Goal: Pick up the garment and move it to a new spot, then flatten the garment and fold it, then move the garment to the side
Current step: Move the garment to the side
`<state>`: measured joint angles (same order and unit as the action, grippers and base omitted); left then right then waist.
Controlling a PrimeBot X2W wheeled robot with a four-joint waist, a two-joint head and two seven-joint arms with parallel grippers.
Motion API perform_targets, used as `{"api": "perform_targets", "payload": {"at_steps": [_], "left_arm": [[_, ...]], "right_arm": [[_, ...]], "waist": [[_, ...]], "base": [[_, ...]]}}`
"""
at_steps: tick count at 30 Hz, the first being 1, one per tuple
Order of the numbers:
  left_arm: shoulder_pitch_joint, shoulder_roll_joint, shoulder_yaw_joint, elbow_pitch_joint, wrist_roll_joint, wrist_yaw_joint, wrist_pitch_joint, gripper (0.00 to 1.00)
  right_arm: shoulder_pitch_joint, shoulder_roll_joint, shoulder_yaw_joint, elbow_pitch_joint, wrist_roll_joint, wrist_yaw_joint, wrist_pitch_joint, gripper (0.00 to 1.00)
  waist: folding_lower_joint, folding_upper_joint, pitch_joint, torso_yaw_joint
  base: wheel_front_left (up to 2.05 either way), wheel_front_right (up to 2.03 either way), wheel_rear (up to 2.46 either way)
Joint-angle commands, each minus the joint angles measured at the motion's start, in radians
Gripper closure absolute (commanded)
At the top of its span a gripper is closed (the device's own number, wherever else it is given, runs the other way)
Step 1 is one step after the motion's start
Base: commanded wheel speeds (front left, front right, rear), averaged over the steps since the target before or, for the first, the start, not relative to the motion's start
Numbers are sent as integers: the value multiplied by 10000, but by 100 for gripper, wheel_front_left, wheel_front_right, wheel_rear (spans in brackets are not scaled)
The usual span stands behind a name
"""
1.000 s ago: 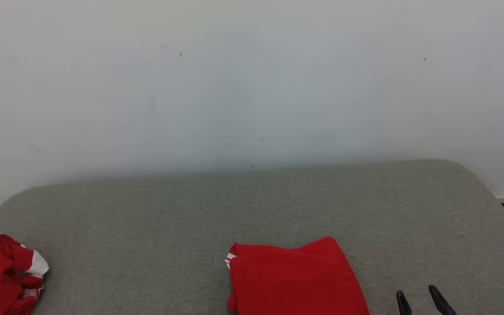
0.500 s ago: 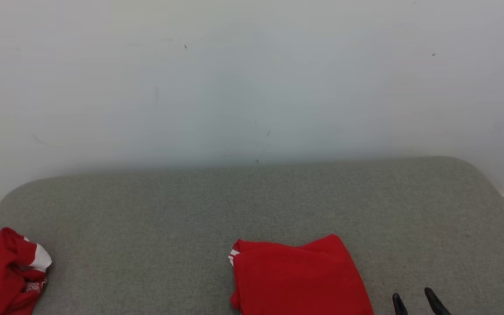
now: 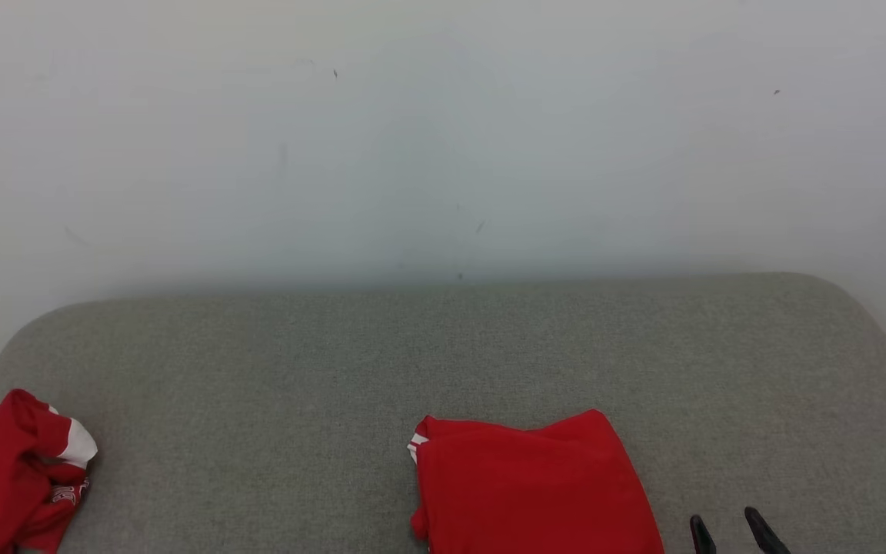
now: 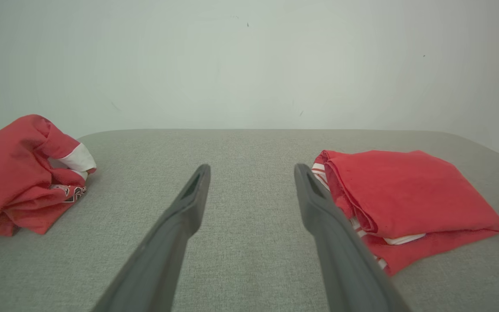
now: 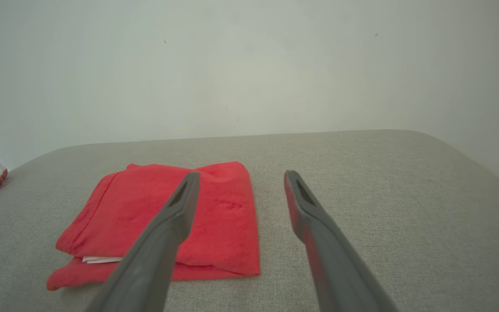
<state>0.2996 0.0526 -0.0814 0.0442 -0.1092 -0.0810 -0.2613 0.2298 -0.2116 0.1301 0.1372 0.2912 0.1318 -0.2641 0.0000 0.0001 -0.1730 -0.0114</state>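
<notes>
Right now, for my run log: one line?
folded garment: free, centre | crumpled garment: left | left fingers: open, empty | right fingers: open, empty

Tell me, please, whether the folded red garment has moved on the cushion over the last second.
No. The folded garment keeps its gap to the crumpled garment; the whole head view slid, so the camera moved.

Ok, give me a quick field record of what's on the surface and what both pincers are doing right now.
surface: grey fabric surface, backed by a pale wall
item one: folded red garment, near the front, right of centre, white trim at its left edge
item two: crumpled red garment, far left, apart from the folded one
left pincer: open, empty, pointing at the bare gap between the two garments
right pincer: open, empty, just right of the folded red garment
</notes>
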Motion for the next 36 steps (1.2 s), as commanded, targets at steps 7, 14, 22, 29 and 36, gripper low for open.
{"api": "perform_targets", "payload": {"at_steps": [7, 14, 22, 29, 36], "left_arm": [[-436, -28, -352, -216, 183, -49, -37, 0], [-630, -26, -555, -372, 313, -131, -37, 0], [-859, -27, -776, -361, 425, -193, -37, 0], [-1123, -27, -814, -272, 409, -240, -37, 0], [-1477, -28, -917, -274, 467, -317, -37, 0]], "right_arm": [[-1478, -565, 693, 1653, 1345, -19, -4, 0], [-2722, -1168, 1681, 3040, 3562, -19, 405, 0], [-3679, -2024, 2718, 3460, 6583, -19, 1457, 0], [-4154, -2376, 3404, 3784, 8047, -19, 1520, 0], [-4565, -2527, 4040, 4011, 9024, -19, 1622, 0]], "waist": [[0, -1, 444, 420], [0, -1, 792, 748], [0, -1, 1329, 1086], [0, -1, 1746, 1168], [0, -1, 2181, 1182]], "base": [[0, 0, 0], [0, 0, 0], [0, 0, 0], [0, 0, 0], [0, 0, 0]]}}
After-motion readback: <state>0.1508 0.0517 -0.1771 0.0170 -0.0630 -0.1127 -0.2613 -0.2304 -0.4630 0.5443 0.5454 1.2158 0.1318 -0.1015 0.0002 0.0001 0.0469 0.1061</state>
